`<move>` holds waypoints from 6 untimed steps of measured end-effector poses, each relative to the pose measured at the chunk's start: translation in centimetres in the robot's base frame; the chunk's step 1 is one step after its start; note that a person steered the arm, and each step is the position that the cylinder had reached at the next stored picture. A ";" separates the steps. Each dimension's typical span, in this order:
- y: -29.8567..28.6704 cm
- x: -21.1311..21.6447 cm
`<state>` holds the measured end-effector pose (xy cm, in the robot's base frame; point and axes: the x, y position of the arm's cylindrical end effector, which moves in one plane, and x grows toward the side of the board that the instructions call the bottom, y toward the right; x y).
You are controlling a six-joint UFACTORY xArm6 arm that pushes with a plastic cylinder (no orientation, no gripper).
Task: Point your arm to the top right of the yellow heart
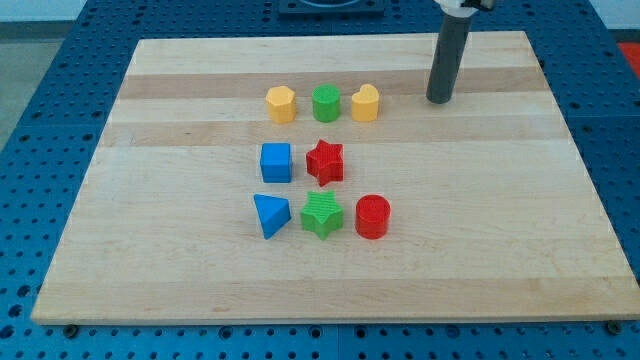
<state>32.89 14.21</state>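
Observation:
The yellow heart (365, 102) lies at the right end of a row of three blocks in the upper middle of the board. To its left are a green cylinder (326, 103) and a yellow hexagon (281, 103). My dark rod comes down from the view's top right, and my tip (439, 101) rests on the board to the right of the yellow heart, about level with it and well apart from it. It touches no block.
Below the row lie a blue cube (276, 162) and a red star (325, 162). Lower still lie a blue triangle (270, 215), a green star (322, 214) and a red cylinder (372, 216). The wooden board (150, 270) sits on a blue perforated table.

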 end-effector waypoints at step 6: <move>-8.5 -6.9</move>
